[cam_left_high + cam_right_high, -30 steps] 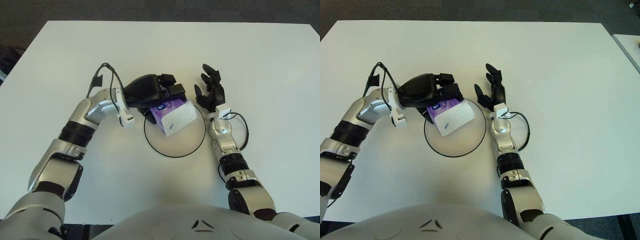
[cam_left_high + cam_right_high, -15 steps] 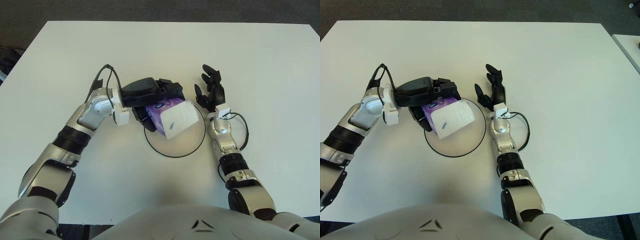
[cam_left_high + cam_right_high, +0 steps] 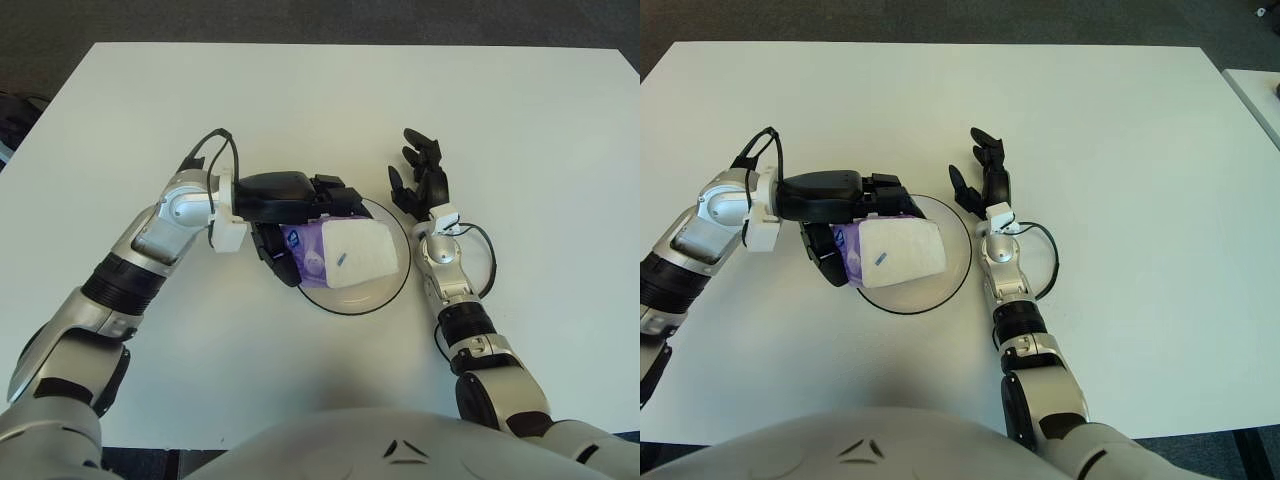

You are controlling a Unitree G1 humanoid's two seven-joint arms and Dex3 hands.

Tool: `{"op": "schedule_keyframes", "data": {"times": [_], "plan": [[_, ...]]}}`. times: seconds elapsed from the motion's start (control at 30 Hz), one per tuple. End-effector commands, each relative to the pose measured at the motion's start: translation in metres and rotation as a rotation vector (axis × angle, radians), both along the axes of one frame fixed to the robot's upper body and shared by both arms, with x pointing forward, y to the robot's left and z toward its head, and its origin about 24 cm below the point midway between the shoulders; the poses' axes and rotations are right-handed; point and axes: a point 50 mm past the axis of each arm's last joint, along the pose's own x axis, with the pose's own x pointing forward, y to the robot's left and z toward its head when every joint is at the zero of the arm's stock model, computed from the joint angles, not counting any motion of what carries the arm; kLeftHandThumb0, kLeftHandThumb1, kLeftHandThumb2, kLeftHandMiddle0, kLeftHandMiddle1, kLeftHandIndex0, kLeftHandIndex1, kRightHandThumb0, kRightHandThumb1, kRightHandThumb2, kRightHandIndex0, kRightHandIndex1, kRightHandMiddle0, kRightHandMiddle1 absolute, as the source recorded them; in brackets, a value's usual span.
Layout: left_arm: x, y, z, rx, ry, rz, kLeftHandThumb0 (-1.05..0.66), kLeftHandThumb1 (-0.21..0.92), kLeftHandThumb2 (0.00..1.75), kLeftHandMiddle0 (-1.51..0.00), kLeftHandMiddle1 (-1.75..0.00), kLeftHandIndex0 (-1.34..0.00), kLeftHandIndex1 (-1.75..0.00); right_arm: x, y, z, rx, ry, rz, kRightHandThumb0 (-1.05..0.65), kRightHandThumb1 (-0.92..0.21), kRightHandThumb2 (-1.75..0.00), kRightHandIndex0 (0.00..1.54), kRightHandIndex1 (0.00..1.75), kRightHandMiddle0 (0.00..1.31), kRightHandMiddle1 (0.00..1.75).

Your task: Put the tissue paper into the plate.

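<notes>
Start at the left side of the white table (image 3: 520, 110). Your left arm reaches in from the near-left corner toward the middle, with a black cable looped at its wrist. Your left hand (image 3: 292, 205) sits just left of centre, turned on its side, with the fingers (image 3: 335, 192) laid across the far side of the tissue paper pack (image 3: 345, 252) and the thumb curled low on the pack's left side. The hand is closed around the pack and gripping it.

The pack is purple with a white face turned toward you, and a small blue mark shows on that face. It sits over the left half of the plate (image 3: 395, 285), and its left end overhangs the plate's dark rim. You cannot tell from either view whether the pack rests on the plate or is held just above it.

The plate is a clear, round dish with a thin dark rim, lying at the centre of the table, closer to the near edge than to the far one.

Just right of the plate, your right hand (image 3: 424, 180) rests idle on the table, its black fingers spread, pointing toward the far edge and holding nothing. Its forearm runs back toward the near edge, a thin black cable looping beside the wrist.
</notes>
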Motion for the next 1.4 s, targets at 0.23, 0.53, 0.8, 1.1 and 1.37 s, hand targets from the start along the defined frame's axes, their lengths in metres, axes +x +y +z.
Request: {"op": "schedule_keyframes", "data": {"times": [0.23,0.53,0.8,1.1,1.37], "plan": [[-0.004,0.005,0.004,0.011,-0.089,-0.019,-1.05,0.92,0.61,0.00,0.00,0.00,-0.02,-0.026,-0.010,-0.067,-0.013,0.294,-0.044,-0.68,-0.90,-0.43,0.14,0.69,0.00,0.95],[-0.003,0.005,0.003,0.025,-0.121,-0.028,-1.05,0.92,0.60,0.00,0.00,0.00,0.00,-0.026,-0.008,-0.067,-0.004,0.305,-0.058,-0.69,-0.87,-0.42,0.14,0.72,0.00,0.99],[0.000,0.007,-0.002,-0.016,-0.118,-0.012,-1.05,0.92,0.60,0.00,0.00,0.00,0.00,-0.025,-0.006,-0.065,-0.005,0.306,-0.062,-0.63,-0.88,-0.46,0.13,0.73,0.00,0.95],[0.003,0.009,-0.006,-0.042,-0.120,0.006,-1.05,0.92,0.60,0.00,0.00,0.00,0.00,-0.028,-0.004,-0.063,-0.025,0.284,-0.060,-0.57,-0.84,-0.58,0.12,0.67,0.00,0.90],[0.006,0.011,-0.008,-0.038,-0.138,0.032,-1.05,0.92,0.65,0.00,0.00,-0.01,-0.01,-0.030,-0.004,-0.064,-0.028,0.278,-0.032,-0.61,-0.89,-0.55,0.12,0.59,0.00,0.83]]}}
